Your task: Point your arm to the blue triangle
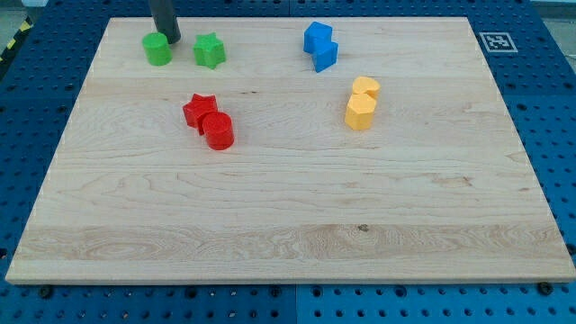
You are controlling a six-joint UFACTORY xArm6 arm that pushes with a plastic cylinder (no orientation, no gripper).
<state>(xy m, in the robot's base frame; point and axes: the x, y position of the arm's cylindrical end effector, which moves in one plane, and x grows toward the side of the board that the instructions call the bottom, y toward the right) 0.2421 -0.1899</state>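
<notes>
Here my tip point(171, 41) touches the green block point(157, 49) (no fingers here), far from the blue blocks point(319, 47).

Wooden board point(288, 216) on blue pegboard. My tip point(172, 41) seen at top left, touching green cylinder point(157, 49); green star point(210, 50) just beside. 2 blue blocks point(319, 47) touching, well apart toward the view's right. Red star point(199, 110) touching red cylinder point(218, 131).
</notes>
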